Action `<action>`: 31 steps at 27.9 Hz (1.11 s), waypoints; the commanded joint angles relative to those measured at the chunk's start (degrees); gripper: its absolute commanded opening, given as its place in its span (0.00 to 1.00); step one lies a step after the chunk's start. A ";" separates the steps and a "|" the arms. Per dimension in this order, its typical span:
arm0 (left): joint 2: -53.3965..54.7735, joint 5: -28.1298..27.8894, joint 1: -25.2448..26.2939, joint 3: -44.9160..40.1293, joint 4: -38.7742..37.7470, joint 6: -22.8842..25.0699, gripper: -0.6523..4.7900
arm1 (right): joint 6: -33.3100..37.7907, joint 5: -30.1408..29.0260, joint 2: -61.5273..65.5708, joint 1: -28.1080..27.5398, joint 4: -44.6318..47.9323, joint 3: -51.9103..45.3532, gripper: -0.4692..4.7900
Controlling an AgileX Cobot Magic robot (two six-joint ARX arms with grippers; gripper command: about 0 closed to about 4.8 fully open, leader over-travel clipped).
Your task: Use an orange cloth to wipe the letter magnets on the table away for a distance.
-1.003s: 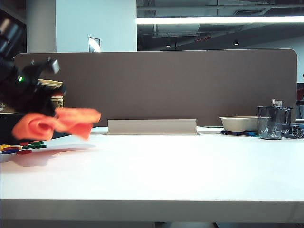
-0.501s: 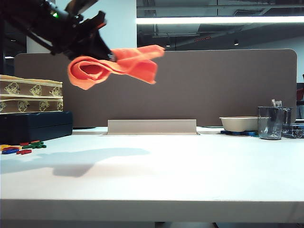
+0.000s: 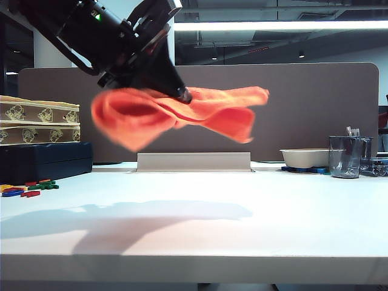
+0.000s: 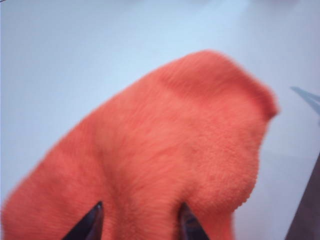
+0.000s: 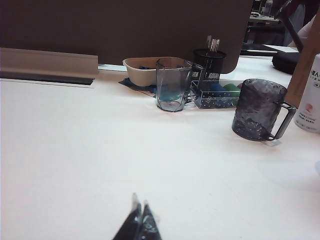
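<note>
Since half a second ago the left gripper has swung rightward across the exterior view, carrying the orange cloth from above the table's left part toward its middle. Cloth hangs in the air, well above the table, spread wide and blurred, its shadow lying on the white top beneath.

Left wrist view: two dark fingertips stand apart with the orange cloth bunched between and beyond them; the fuzzy fabric fills the gap. Whether the jaws are parting cannot be told from the blur.

Letter magnets, small green pieces among red and blue ones, lie at the table's far left edge, well apart from the cloth and below it.

Right gripper: fingertips pressed together, nothing between them, well above bare table. Grey cup and clear glass stand beyond it, near a beige bowl.
</note>
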 commanded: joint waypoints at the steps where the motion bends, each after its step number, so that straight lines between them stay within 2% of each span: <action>1: -0.20 0.04 0.07 0.09 0.55 0.24 0.39 | 0.07 0.04 -0.22 -0.02 0.76 -0.44 0.08; 6: -0.22 0.46 0.04 0.09 0.15 -0.22 0.39 | 0.07 0.04 -0.22 -0.02 0.76 -0.44 0.08; 10: -1.57 0.48 -0.15 0.11 -1.27 -0.20 0.46 | 0.07 0.04 -0.22 -0.02 0.76 -0.44 0.08; 14: -4.70 -0.33 -0.15 0.11 -1.84 -0.17 0.46 | 0.04 0.07 -0.22 -0.02 0.74 -0.44 0.08; 20: -12.11 -2.97 -0.15 0.11 -3.56 -0.11 0.46 | 0.07 0.04 -0.22 -0.02 0.74 -0.44 0.08; 31: -31.61 -10.86 -0.15 0.09 -15.15 0.00 0.47 | 0.07 0.04 -0.22 -0.02 0.76 -0.44 0.08</action>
